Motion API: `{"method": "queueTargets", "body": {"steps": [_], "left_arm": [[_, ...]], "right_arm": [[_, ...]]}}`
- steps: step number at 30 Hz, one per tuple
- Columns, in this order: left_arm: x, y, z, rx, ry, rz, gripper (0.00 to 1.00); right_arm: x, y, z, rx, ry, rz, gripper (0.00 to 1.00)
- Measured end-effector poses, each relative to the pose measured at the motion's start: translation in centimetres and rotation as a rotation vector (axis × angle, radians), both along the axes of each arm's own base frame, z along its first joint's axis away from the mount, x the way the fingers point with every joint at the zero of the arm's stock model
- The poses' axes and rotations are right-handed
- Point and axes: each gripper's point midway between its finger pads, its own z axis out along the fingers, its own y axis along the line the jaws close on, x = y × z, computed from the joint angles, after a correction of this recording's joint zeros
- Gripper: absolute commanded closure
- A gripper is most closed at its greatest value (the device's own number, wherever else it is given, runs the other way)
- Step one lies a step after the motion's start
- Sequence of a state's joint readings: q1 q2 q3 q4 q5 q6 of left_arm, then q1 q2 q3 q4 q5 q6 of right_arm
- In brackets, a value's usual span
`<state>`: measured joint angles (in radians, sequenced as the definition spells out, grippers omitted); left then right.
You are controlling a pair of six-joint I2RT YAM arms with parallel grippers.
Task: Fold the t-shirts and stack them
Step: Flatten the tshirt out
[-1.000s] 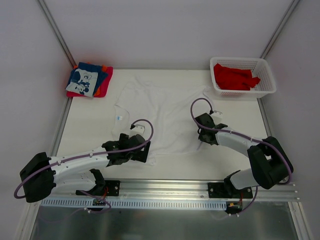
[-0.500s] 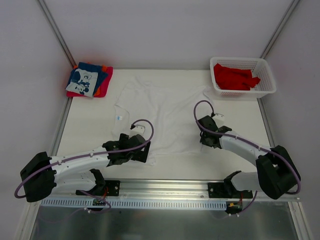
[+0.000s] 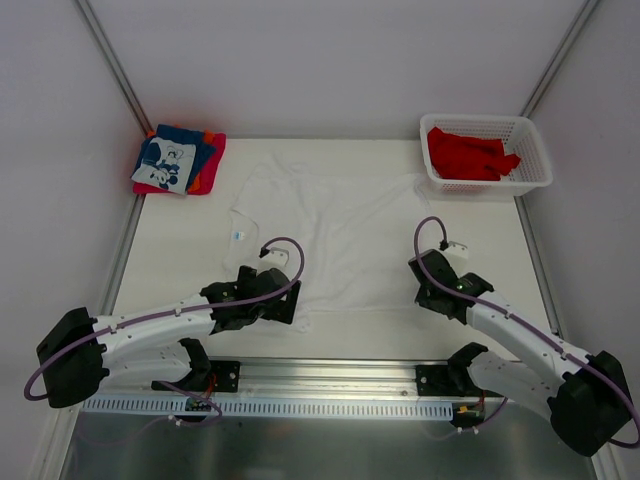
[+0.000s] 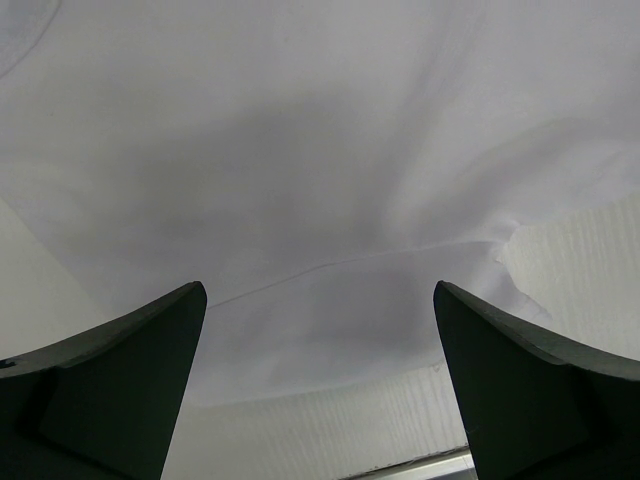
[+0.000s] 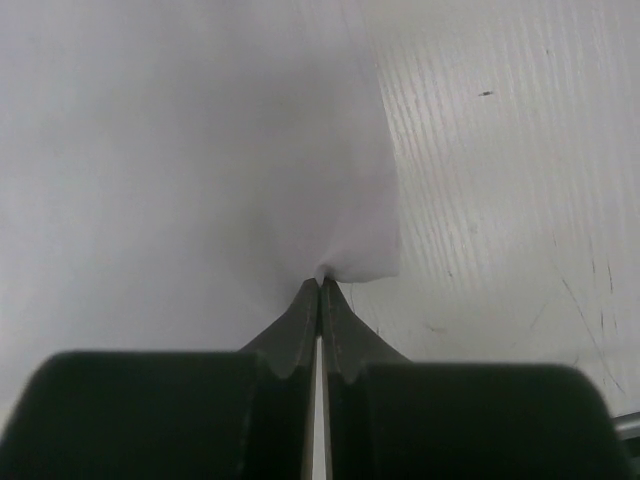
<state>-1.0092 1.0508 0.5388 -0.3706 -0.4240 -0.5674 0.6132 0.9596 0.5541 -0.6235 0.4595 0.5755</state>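
White tabletop [image 3: 170, 270], white t-shirt [image 3: 330, 225] spread on it: right gripper [image 5: 320, 283] pinches the shirt's near right corner tight, left gripper [image 4: 318, 300] hangs wide open over the near left hem.

Overhead view: the light is bright, even and diffuse, falling from above. Shadows under both arms [image 3: 160, 322] are short and soft. The white t-shirt [image 3: 340, 230] barely separates from the pale bench [image 3: 170, 270]; no glare. The back wall [image 3: 330, 70] carries a faint pink cast above the folded t-shirts [image 3: 178, 160].

Left wrist view: a broad soft shadow lies across the cloth. The left tool [image 4: 318, 290] is dark and soft-edged.

Right wrist view: the right tool [image 5: 320, 285] is near-black and blurred close in. The bench ribbing is sharp.
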Motion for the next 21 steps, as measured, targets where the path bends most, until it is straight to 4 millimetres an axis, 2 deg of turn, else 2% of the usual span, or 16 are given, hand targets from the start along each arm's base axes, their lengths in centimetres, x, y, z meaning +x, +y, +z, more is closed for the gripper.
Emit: {"method": "queueTargets", "body": {"steps": [4,5,6,8,9,10,17,21], "left_arm": [[0.0,0.0,0.1,-0.004,-0.001,0.0,0.01],[0.0,-0.1,0.1,-0.007,-0.003,0.0,0.01],[0.0,-0.1,0.3,-0.011,-0.006,0.0,0.01],[0.1,-0.2,0.6,-0.024,-0.013,-0.001,0.01],[0.1,-0.2,0.7,-0.03,-0.017,-0.001,0.01],[0.1,-0.2,0.9,-0.036,-0.02,-0.001,0.01],[-0.2,-0.5,2.9,-0.116,-0.05,-0.021,0.01],[-0.5,-0.3,5.8,-0.172,-0.091,-0.046,0.01]], "right_arm": [[-0.5,-0.3,-0.5,-0.013,0.02,-0.001,0.97],[-0.6,-0.4,-0.6,-0.014,0.024,-0.001,0.88],[-0.7,-0.4,-0.7,-0.015,0.026,-0.004,0.54],[-0.9,-0.5,-0.9,-0.02,0.035,-0.009,0.29],[-1.0,-0.6,-1.1,-0.023,0.043,-0.013,0.1],[-1.1,-0.6,-1.2,-0.026,0.051,-0.015,0.02],[-2.0,-1.2,-1.3,-0.054,0.073,-0.006,0.01],[-2.2,-1.4,-0.3,-0.029,0.034,-0.008,0.01]]}}
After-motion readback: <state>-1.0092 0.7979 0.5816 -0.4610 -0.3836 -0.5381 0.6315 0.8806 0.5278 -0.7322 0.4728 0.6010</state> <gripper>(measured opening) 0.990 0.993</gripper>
